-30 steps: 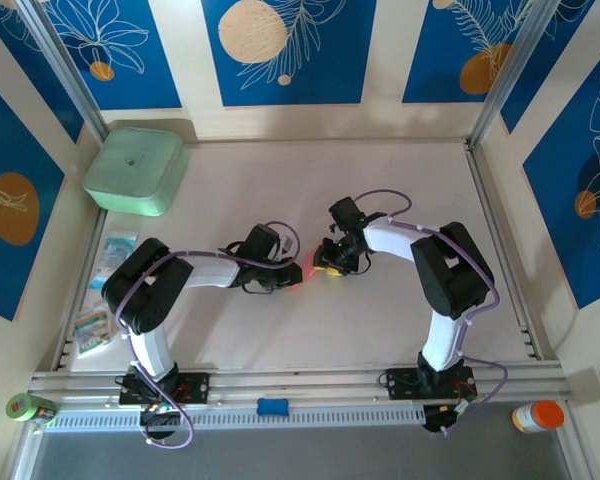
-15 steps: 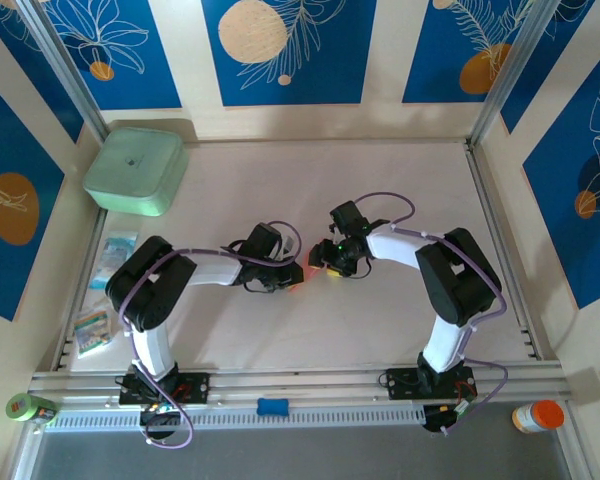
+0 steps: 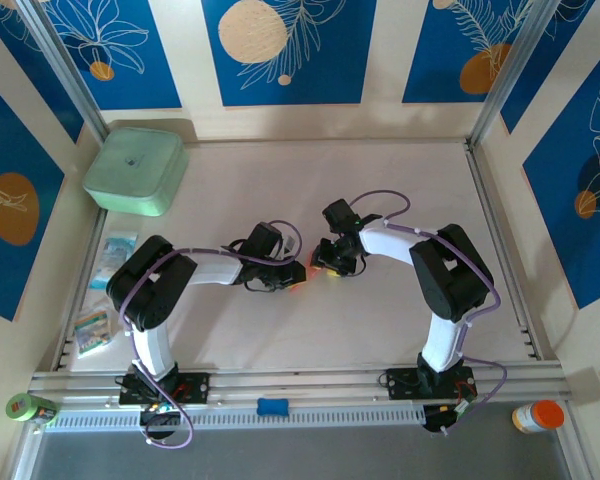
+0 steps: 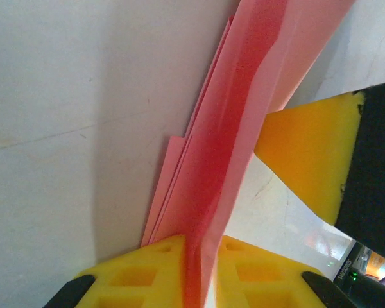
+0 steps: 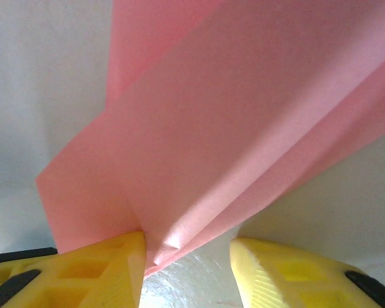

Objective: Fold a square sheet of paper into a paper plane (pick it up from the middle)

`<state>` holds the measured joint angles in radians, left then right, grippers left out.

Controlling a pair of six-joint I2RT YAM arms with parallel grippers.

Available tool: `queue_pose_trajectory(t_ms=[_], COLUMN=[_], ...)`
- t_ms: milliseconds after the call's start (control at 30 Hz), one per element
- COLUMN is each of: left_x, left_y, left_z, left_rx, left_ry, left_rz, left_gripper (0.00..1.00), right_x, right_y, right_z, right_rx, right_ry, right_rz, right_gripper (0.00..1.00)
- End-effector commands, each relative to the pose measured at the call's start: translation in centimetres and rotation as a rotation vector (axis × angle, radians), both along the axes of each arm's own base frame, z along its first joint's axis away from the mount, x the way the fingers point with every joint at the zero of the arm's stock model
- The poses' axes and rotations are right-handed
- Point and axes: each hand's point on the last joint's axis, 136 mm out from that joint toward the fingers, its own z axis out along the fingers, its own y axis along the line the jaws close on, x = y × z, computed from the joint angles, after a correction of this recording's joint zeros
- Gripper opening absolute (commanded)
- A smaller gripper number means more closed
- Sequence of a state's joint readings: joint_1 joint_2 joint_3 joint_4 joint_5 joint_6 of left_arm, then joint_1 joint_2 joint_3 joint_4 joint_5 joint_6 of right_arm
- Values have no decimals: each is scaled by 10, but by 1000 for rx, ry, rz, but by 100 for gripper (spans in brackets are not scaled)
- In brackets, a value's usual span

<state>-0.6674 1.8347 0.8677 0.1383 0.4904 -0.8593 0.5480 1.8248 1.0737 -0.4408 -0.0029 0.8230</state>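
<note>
The pink sheet of paper [image 3: 303, 271] is folded into a long narrow layered strip with a centre ridge, like a paper plane, and sits between my two grippers mid-table. My left gripper [image 3: 292, 275] is shut on one end of it: in the left wrist view the paper [image 4: 231, 128] runs up from between the yellow pads of that gripper [image 4: 202, 240]. My right gripper [image 3: 322, 266] meets it from the right. In the right wrist view the folded paper [image 5: 212, 128] rests against the left pad of this gripper [image 5: 187, 247], with a gap to the right pad, so it is open.
A mint-green box [image 3: 135, 170] stands at the back left. Clear printed packets [image 3: 110, 255] lie along the left rail. A green roll [image 3: 30, 407], a blue piece [image 3: 272, 406] and an orange-capped jar [image 3: 538, 415] sit by the near rail.
My right gripper has stayed about where it was. The left arm and the paper have barely moved.
</note>
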Motion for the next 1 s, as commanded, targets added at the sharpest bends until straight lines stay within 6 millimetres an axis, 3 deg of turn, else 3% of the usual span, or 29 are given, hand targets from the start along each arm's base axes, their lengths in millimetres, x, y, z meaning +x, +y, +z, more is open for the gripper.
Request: queue_pose_trajectory(t_ms=[0,333,967], left_x=[-2,0,-1], left_y=[13,16,25], left_z=[-10,-13,-20], left_rx=[46,53,89], left_ry=[46,49,76], left_rz=[21,28,67], left_gripper=[20,19,17], right_x=[-24,-26,-32], right_y=[-30,-31,-41], right_z=[-49,-55,-69], right_rx=[-165,-187,-273], right_ry=[115,142,219], right_rz=[-23,-24,-24], right_gripper=[39,35,39])
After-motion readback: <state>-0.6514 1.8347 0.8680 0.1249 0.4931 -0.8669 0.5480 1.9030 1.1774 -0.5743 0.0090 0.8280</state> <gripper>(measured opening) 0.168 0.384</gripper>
